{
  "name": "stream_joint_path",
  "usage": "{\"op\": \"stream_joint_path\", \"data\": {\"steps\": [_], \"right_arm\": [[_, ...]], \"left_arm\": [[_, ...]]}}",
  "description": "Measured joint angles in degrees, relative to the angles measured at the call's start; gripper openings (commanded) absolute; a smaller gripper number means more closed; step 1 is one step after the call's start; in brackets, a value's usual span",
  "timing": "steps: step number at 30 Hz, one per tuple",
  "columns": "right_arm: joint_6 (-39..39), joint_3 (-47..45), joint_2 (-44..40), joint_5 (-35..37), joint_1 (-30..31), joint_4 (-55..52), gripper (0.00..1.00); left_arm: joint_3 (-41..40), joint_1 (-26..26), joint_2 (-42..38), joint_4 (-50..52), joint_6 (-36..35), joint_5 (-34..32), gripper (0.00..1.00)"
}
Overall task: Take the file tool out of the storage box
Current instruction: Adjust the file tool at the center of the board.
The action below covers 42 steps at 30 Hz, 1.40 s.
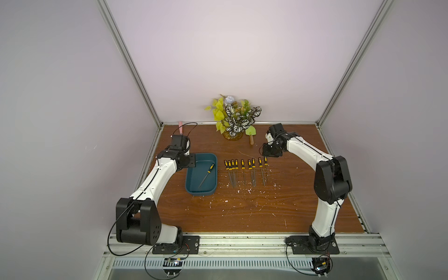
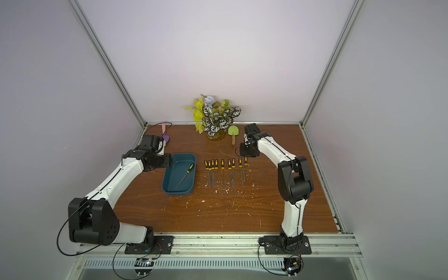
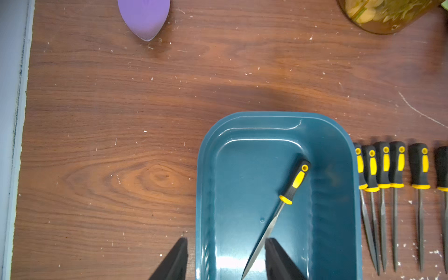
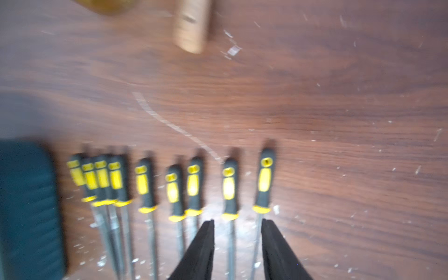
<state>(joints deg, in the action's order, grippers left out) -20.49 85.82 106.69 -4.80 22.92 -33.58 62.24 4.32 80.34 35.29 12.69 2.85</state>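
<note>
The storage box (image 1: 194, 178) (image 2: 173, 179) is a dark teal tub on the wooden table's left side. One file tool (image 1: 211, 167) (image 2: 191, 167) with a black and yellow handle lies slantwise inside it, its handle (image 3: 294, 181) toward the far right corner. My left gripper (image 3: 226, 240) is open above the box's (image 3: 242, 169) far left part. One finger is over the table outside the wall, and the other is over the file's blade. My right gripper (image 4: 238, 221) is open above the files (image 4: 229, 186) on the table and holds nothing. That view is blurred.
Several matching files (image 1: 244, 169) (image 2: 224, 168) lie in a row just right of the box. A leafy plant in an amber jar (image 1: 234, 121) and a green trowel (image 1: 251, 134) stand at the back. A purple trowel (image 3: 144, 17) lies back left. White flecks dot the table.
</note>
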Motion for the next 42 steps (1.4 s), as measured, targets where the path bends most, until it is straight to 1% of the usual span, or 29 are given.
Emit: {"op": "stream_joint_path", "data": {"steps": [3, 6, 10, 14, 17, 22, 30, 42], "right_arm": [[-2.0, -5.3, -5.0, -0.1, 5.9, 5.0, 0.38], [-4.3, -8.6, -5.5, -0.4, 12.4, 10.3, 0.37], [-6.7, -8.5, -1.6, -1.3, 19.5, 14.7, 0.36], [-8.3, -3.8, 5.8, -1.8, 23.0, 16.7, 0.31], [-9.2, -0.7, 10.5, -1.9, 23.6, 17.5, 0.29], [-9.9, 2.0, 14.3, -1.4, 23.5, 17.0, 0.28], [-9.9, 6.2, 15.7, -1.3, 23.5, 16.3, 0.28], [-9.4, 6.2, 16.6, 0.5, 23.6, 14.8, 0.29]], "left_arm": [[-1.2, 0.0, -0.1, -0.7, 0.5, 0.6, 0.54], [-2.0, 0.0, -0.1, -0.9, 1.0, 1.6, 0.54], [-2.1, 0.0, -0.1, -1.6, 1.4, 2.7, 0.54], [-2.9, 0.0, -0.2, -2.3, 1.7, 3.0, 0.54], [-4.0, 0.0, -0.3, -2.5, 1.7, 3.0, 0.54], [-5.7, 0.0, -0.7, -2.5, 1.7, 3.0, 0.54], [-6.2, 0.0, -1.0, -2.5, 1.6, 2.9, 0.53], [-7.2, 0.0, -1.0, -2.7, 1.0, 2.9, 0.53]]}}
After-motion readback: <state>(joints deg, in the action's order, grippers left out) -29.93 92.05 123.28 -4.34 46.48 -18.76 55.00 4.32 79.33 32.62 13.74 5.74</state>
